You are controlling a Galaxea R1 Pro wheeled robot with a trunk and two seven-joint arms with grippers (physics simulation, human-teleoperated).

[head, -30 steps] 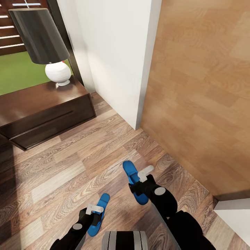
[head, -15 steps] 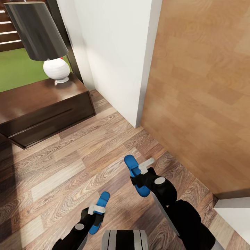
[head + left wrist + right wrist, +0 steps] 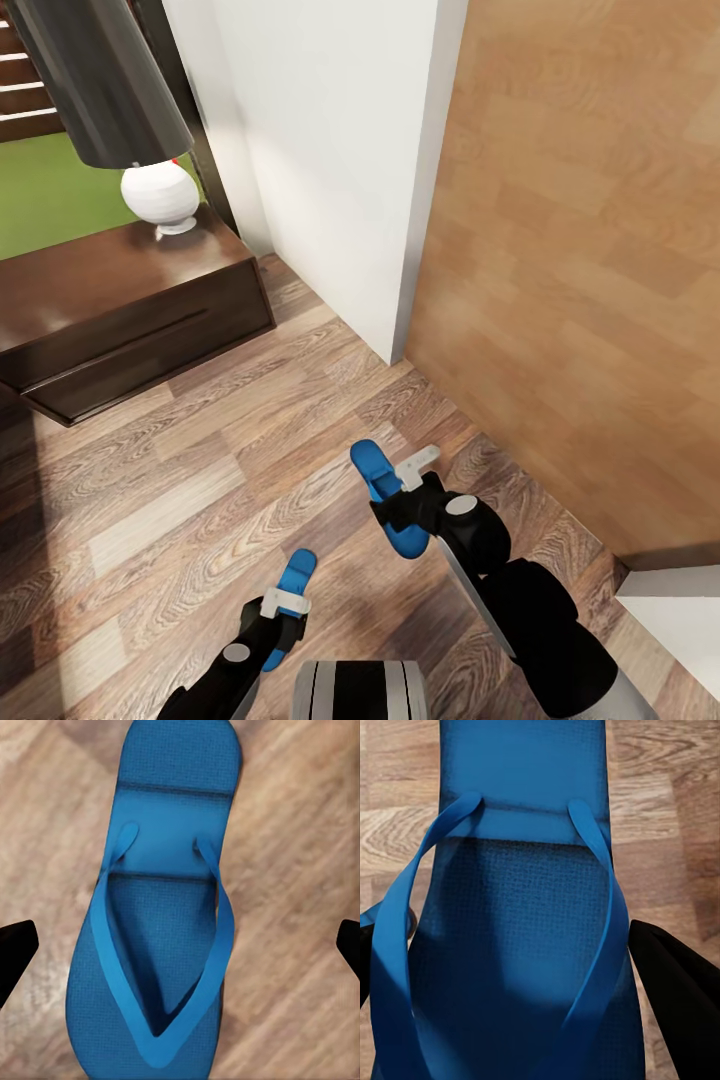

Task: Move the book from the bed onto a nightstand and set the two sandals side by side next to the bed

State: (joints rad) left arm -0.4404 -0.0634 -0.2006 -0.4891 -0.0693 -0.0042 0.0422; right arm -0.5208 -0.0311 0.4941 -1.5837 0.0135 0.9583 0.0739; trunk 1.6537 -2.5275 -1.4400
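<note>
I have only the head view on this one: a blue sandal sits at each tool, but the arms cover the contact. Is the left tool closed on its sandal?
Observer: No. In the left wrist view the left tool is open. Its fingertips stand wide of the left sandal, with bare floor on both sides.
Reviewer: Which way up is that sandal?
Observer: Straps up, with the V-shaped thong in plain sight.
Reviewer: And the right side?
Observer: In the right wrist view the right sandal is also straps up. One dark finger of the right tool is right beside its edge. I cannot tell whether they touch.
</note>
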